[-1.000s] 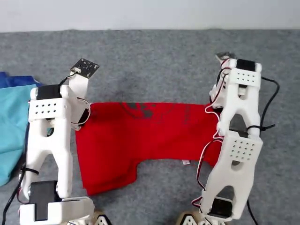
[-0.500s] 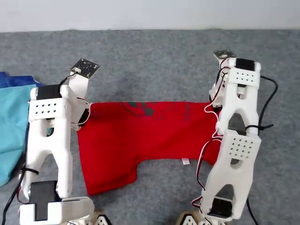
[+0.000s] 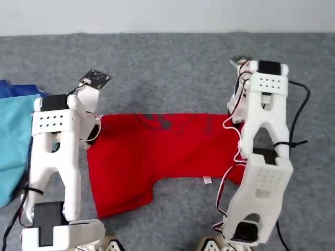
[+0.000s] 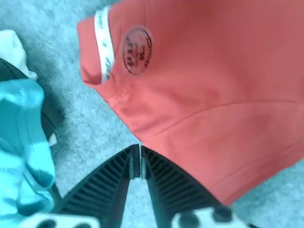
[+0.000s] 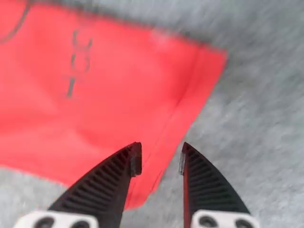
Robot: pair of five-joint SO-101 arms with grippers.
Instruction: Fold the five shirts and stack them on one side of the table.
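Cloths, at least four: one red shirt [image 3: 157, 151] lying flat on the table [image 3: 172, 68], its ends hiding under the left arm [image 3: 55, 141] and right arm [image 3: 264, 130]; one teal shirt [image 3: 13, 141] running off the view's left edge; one blue cloth [image 3: 10, 89] peeking from behind it; one white cloth by the teal shirt. Grippers, two: left gripper [image 4: 141, 164] pressing its jaws together at the red hem, pinch unclear; right gripper [image 5: 159, 161] hanging parted over the red edge.
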